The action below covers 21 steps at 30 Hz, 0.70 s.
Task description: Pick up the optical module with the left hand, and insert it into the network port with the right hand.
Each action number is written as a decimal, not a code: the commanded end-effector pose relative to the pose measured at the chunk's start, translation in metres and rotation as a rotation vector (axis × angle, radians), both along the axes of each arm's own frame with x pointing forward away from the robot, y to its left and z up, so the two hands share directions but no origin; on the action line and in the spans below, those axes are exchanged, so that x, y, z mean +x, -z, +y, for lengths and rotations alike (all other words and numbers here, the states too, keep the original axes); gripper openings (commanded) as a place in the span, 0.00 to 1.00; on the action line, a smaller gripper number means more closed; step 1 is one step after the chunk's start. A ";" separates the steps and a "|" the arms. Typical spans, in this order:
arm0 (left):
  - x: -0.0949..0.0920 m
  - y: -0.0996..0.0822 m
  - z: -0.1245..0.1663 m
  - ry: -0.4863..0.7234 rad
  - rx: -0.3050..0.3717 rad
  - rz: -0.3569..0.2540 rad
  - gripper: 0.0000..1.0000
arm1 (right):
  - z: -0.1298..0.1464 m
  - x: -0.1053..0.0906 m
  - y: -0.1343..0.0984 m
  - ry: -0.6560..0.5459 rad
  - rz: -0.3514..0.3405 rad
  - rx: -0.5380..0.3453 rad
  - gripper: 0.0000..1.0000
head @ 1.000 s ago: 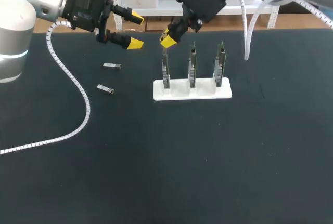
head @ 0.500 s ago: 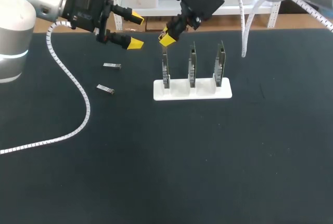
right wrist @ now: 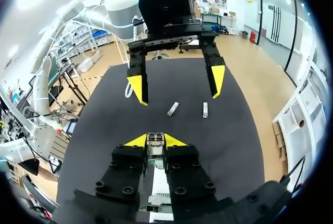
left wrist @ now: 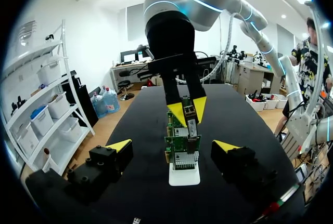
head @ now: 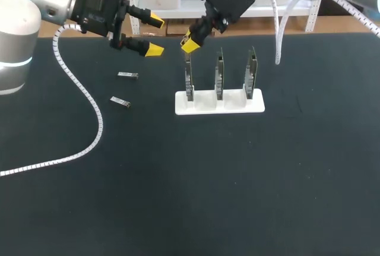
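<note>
Between the narrowly set yellow fingertips of the right gripper [head: 190,43], the optical module [left wrist: 191,124] is clamped from both sides. It is a slim, silvery metal box with squared edges, and its end face looks toward the right wrist camera. Any print on it is too small to read.

Just under those fingers stands the end one of three green circuit boards [head: 189,81], each upright on edge in a white slotted stand [head: 228,106]. I cannot tell whether the module touches the board. A dull metal network port [left wrist: 183,159] sits at the top of that board.

The left gripper [head: 155,35] hangs with its fingers spread wide and nothing between them, well apart from the stand. Below them, one spare module [right wrist: 173,109] and a second spare module [right wrist: 205,109] lie flat on the matte black table [head: 237,196], near each other but not touching.
</note>
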<state>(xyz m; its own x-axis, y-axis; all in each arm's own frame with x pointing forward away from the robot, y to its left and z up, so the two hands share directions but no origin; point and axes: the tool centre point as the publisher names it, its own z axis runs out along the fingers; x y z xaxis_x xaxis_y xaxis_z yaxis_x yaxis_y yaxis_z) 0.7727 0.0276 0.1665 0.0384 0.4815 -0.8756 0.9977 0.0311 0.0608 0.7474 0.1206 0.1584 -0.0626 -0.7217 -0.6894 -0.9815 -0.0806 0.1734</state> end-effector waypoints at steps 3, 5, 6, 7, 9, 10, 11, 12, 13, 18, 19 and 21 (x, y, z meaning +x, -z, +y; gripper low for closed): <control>0.001 0.000 0.000 0.001 0.004 0.001 1.00 | -0.002 -0.001 -0.002 0.006 -0.011 0.001 0.00; 0.001 0.000 0.000 0.001 0.004 0.001 1.00 | -0.002 -0.001 -0.002 0.005 -0.010 -0.002 0.00; 0.001 0.000 0.000 0.001 0.004 0.001 1.00 | -0.002 -0.001 -0.002 0.004 -0.010 -0.001 0.00; 0.001 0.000 0.000 0.001 0.004 0.001 1.00 | -0.002 -0.001 -0.002 0.003 -0.009 -0.002 0.00; 0.001 0.000 0.000 0.001 0.004 0.001 1.00 | -0.002 -0.002 -0.002 0.008 -0.007 0.003 0.00; 0.001 0.000 0.000 0.001 0.004 0.001 1.00 | -0.002 -0.003 -0.002 0.009 -0.007 0.004 0.00; 0.001 0.000 0.000 0.001 0.004 0.001 1.00 | -0.002 -0.004 -0.002 0.009 -0.007 0.004 0.00; 0.001 0.000 0.000 0.001 0.004 0.001 1.00 | -0.002 -0.005 -0.002 0.011 -0.005 0.005 0.00; 0.001 0.000 0.000 0.001 0.004 0.001 1.00 | -0.003 -0.006 -0.002 0.012 -0.004 0.005 0.00; 0.001 0.000 0.000 0.001 0.004 0.001 1.00 | -0.005 -0.010 0.000 0.033 -0.002 0.018 0.00; 0.001 0.000 0.000 0.001 0.004 0.001 1.00 | -0.005 -0.011 0.000 0.035 -0.003 0.020 0.00; 0.001 0.000 0.000 0.001 0.004 0.001 1.00 | -0.005 -0.013 0.000 0.035 -0.005 0.021 0.00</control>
